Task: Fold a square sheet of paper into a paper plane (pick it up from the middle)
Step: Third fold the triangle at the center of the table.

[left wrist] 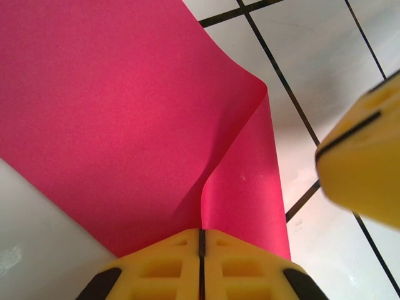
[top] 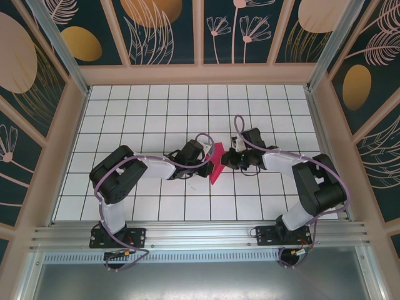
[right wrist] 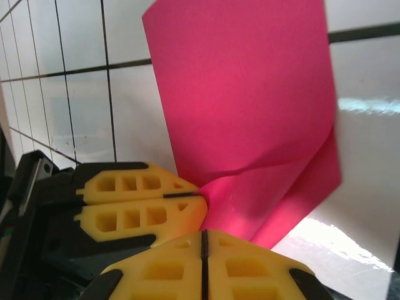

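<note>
Left gripper (left wrist: pixel 201 234) is clenched on the square sheet of paper (left wrist: pixel 125 112); a soft bend runs straight out from its jaws. Right gripper (right wrist: pixel 204 236) is closed too, nearly tip to tip with the left; can't tell if it has paper. Sheet stands curled just ahead of both, above the table (top: pixel 156 112). Suggest: match the free edges first, then press the bend flat outward from the pinch. Open tiles all round both grippers; side walls (top: pixel 74 119) well apart.
</note>
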Controlling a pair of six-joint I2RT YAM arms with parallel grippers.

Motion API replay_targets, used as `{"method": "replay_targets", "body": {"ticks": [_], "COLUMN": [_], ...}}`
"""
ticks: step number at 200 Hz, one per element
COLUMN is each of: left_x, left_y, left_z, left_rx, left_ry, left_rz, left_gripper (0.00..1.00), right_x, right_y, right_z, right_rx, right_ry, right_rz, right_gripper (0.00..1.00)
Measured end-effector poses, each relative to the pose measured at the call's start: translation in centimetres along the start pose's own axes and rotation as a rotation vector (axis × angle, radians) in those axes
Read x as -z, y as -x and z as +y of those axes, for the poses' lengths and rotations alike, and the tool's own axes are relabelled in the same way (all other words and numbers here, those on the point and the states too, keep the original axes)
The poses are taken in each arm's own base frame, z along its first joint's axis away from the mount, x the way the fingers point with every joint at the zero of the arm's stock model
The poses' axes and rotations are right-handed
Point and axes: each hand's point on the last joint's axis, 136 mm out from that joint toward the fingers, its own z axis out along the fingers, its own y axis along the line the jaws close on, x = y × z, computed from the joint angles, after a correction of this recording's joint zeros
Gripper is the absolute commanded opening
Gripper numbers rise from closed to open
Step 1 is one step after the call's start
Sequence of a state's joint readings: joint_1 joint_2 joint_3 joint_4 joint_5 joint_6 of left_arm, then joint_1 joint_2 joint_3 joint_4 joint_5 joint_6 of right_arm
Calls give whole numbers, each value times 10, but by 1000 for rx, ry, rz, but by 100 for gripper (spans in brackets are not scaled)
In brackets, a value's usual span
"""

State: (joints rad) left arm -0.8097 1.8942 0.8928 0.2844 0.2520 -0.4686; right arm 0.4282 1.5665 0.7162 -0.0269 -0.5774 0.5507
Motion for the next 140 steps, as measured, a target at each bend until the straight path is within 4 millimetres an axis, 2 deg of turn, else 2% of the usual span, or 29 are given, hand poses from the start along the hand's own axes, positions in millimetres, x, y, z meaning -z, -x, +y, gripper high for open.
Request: {"method": "replay_targets", "body": {"ticks": [35,88,140], "left_x": [0,-1,-1], "left_y": [0,0,0], "left_z": [0,0,-3], "left_rx": [0,0,-1], "left_ry": [-2,-2,-16], "left_rz": [1,1,7], "left_gripper": [10,11,13], "right_x": [-5,-17,-17], "right_y": [4,-2,-6], "right_z": [6,-7,-15], "right_rx": [-8,-35,-42], "right_ry": [22,-6,-44], "right_rz": [-17,18,27], "right_gripper": [8,8,8]}}
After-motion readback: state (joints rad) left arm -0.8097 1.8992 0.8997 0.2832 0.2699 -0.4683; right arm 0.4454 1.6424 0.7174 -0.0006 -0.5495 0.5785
